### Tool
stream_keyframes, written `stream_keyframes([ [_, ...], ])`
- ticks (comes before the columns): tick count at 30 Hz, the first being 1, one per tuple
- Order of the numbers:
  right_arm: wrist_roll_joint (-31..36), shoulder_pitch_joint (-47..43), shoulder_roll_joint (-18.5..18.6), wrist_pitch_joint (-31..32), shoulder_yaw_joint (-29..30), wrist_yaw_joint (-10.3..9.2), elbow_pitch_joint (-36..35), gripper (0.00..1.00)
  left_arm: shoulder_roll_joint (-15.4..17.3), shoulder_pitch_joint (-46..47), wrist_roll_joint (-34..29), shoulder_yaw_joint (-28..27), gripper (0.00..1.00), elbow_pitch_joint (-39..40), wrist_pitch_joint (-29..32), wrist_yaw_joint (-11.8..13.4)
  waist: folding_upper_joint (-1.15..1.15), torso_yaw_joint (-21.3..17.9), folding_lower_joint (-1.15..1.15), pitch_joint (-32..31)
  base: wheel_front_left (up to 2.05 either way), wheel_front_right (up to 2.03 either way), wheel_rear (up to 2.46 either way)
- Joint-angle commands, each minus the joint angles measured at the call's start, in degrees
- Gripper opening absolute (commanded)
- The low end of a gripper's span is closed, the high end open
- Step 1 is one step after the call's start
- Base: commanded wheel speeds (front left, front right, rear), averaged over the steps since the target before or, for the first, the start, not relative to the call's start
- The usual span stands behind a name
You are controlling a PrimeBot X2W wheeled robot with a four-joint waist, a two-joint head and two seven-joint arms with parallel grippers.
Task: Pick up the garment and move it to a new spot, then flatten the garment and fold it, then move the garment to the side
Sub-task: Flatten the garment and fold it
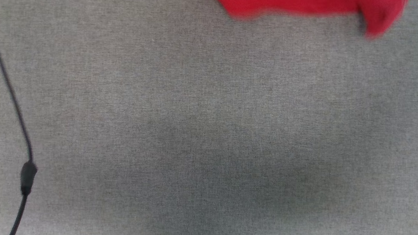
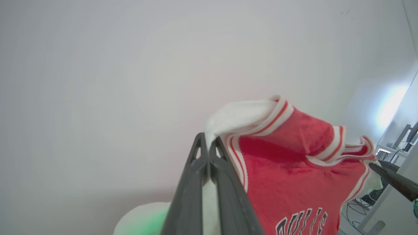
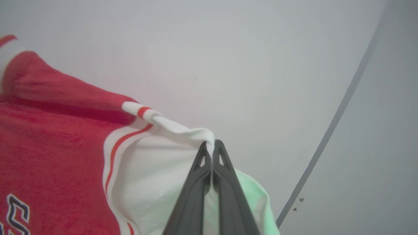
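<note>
Your left gripper (image 2: 207, 143) is clenched on one white sleeve (image 2: 235, 114) of the jersey (image 2: 294, 169). Your right gripper (image 3: 211, 145) pinches the other white sleeve (image 3: 156, 163), so the shirt hangs stretched between them. In the head view its red fabric shows at the far edge of the grey cloth tabletop (image 1: 208, 131), and a black cable (image 1: 9, 87) runs along the left edge.

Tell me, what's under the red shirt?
Under the garment is a grey cloth surface, with a black cable off to the left. The part that the red cloth covers cannot be seen.
</note>
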State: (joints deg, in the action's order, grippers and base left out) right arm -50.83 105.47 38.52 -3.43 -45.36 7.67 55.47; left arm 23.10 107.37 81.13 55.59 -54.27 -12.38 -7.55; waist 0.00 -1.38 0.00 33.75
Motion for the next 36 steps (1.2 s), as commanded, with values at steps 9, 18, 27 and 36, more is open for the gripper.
stream_keyframes([
  [9, 7.0, 6.8, -5.8, -6.9, 1.7, -0.33, 12.5, 0.0, -1.7, 2.0, -0.6, -2.8, 0.0, 0.1, -2.0, 0.2, 0.0, 0.0, 0.0, -2.0, 0.0, 0.0, 0.0],
  [18, 3.6, -10.6, -3.0, -5.1, -3.8, -0.31, 5.0, 0.0, 2.7, -20.9, 5.7, -0.1, 0.0, 17.7, -1.9, 0.2, 0.0, 0.8, 0.0, -2.6, 0.0, 0.0, 0.0],
  [27, -7.7, -38.1, 3.8, -1.5, -5.8, -0.3, -13.1, 0.0, 7.9, -47.5, 4.8, -1.7, 0.0, 31.9, -2.9, 0.2, 0.0, 1.3, 0.0, -5.1, 0.0, 0.0, 0.0],
  [36, -15.5, -62.6, 14.8, 4.5, -3.8, -0.24, -31.1, 0.0, 8.7, -70.9, -5.2, -7.8, 0.0, 39.2, -2.9, 0.2, 0.0, 1.9, 0.0, -10.7, 0.0, 0.0, 0.0],
])
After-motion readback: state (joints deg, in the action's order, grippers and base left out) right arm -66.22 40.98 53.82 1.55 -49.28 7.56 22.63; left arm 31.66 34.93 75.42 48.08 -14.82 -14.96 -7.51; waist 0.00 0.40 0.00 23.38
